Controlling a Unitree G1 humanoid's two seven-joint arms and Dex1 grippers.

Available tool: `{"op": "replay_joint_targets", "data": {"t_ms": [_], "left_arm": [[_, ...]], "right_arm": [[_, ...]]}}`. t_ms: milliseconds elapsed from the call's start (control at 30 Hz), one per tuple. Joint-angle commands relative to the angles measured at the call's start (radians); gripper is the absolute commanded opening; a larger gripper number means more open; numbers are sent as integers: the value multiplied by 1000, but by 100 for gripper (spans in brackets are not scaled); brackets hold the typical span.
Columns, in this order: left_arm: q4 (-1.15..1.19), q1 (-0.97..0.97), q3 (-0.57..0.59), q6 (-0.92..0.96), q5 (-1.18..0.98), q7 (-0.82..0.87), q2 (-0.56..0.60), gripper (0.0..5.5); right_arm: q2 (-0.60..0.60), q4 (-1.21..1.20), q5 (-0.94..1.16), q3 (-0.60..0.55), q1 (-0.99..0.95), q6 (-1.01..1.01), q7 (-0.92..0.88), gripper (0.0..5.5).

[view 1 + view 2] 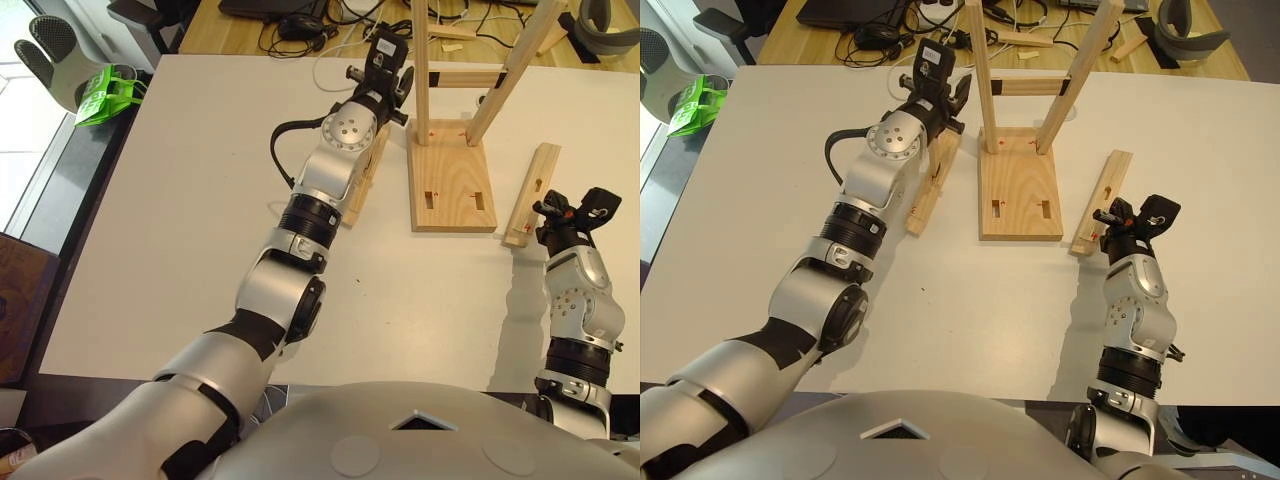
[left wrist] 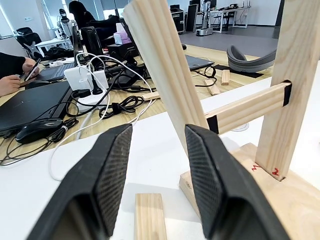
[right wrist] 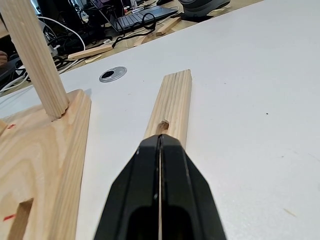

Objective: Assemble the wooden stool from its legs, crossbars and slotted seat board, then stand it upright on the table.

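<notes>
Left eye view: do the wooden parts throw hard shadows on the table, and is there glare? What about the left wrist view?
Left eye view: the seat board and the loose leg throw only faint, soft shadows on the white table; no glare. Left wrist view: the left gripper's fingers look dark against the bright room behind.

This is an open-plan office or lab workroom. At twelve o'clock beyond the white table, a wooden desk holds a laptop, a mouse, a white power strip and tangled cables. An office chair stands at ten o'clock. The table top has a round cable port. More desks stand farther back in the room.
</notes>
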Motion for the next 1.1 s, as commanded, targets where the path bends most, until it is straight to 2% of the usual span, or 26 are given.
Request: {"op": "replay_joint_targets", "data": {"t_ms": [33,300,433,533,833,1100], "left_arm": [[-60,-34,34,65,-31,7,-7,194],[-307,-124,94,158,-69,15,62,194],[-341,43,25,170,22,-43,198,194],[-428,173,-22,232,31,-119,251,194],[-548,257,-105,307,-12,-201,178,194],[-625,321,-240,336,14,-266,160,194]], "right_arm": [[6,0,-6,1,-7,1,-7,0],[0,2,0,-11,-13,1,-13,0],[4,-3,1,-12,-7,-1,-16,0],[6,-9,3,-16,5,-3,-18,0],[1,3,0,-18,6,-8,-12,0],[2,12,-1,-20,1,-15,-13,0]]}}
